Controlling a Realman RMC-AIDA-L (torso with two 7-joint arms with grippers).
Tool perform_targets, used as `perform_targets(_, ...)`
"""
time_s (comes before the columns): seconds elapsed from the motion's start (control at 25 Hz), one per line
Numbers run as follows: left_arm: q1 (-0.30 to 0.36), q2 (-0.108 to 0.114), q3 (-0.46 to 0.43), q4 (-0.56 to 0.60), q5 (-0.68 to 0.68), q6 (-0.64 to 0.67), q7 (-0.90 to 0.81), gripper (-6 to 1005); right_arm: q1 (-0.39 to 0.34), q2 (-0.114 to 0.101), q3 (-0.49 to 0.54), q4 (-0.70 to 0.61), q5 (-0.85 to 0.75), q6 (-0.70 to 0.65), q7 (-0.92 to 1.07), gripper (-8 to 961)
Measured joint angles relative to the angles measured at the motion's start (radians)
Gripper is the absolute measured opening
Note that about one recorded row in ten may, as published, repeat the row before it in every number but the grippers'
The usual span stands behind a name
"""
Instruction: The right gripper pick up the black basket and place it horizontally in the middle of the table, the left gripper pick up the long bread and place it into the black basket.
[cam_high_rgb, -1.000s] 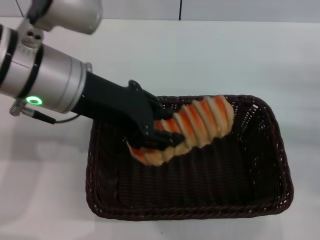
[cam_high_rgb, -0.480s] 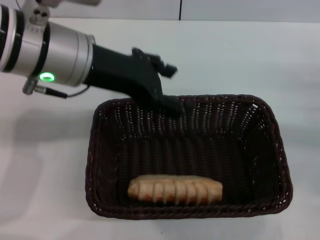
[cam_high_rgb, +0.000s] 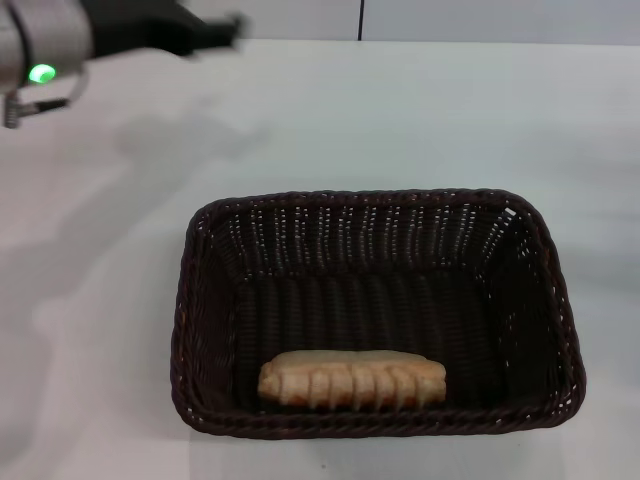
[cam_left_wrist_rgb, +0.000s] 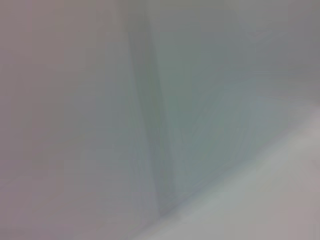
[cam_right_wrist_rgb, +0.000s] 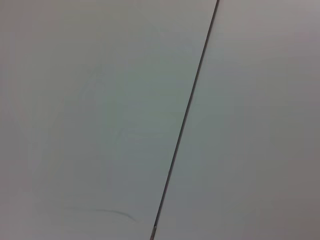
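Observation:
The black basket (cam_high_rgb: 540, 300) stands lengthwise across the middle of the white table (cam_high_rgb: 420, 110). The long bread (cam_high_rgb: 352, 380) lies flat on the basket's floor against the near wall, apart from any gripper. My left gripper (cam_high_rgb: 215, 28) is high at the far left corner of the head view, blurred, well away from the basket, on the grey arm with its green light (cam_high_rgb: 42, 73). My right gripper is out of view. The wrist views show only pale blank surfaces.
The table's far edge (cam_high_rgb: 450, 42) runs along the top of the head view, with a wall seam (cam_high_rgb: 360, 18) behind it. A dark seam (cam_right_wrist_rgb: 187, 115) crosses the right wrist view.
The left gripper let go of the bread, which dropped flat onto the basket floor. The left arm then rose and drew back to the far left corner. The basket stayed put.

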Motion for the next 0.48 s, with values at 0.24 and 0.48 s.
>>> perform_targets(0.24,0.038,-0.001,0.05,0.227,-0.04,0.573,-0.007,863,0.003,-0.001,0.0,0.005,0.0,0.004,-0.001,385)
perform_targets(0.48,0.024,0.005,0.231,0.447,-0.063,1.074,-0.093,861,0.004,-0.002,0.006,0.007,0.001,0.001,0.007,385)
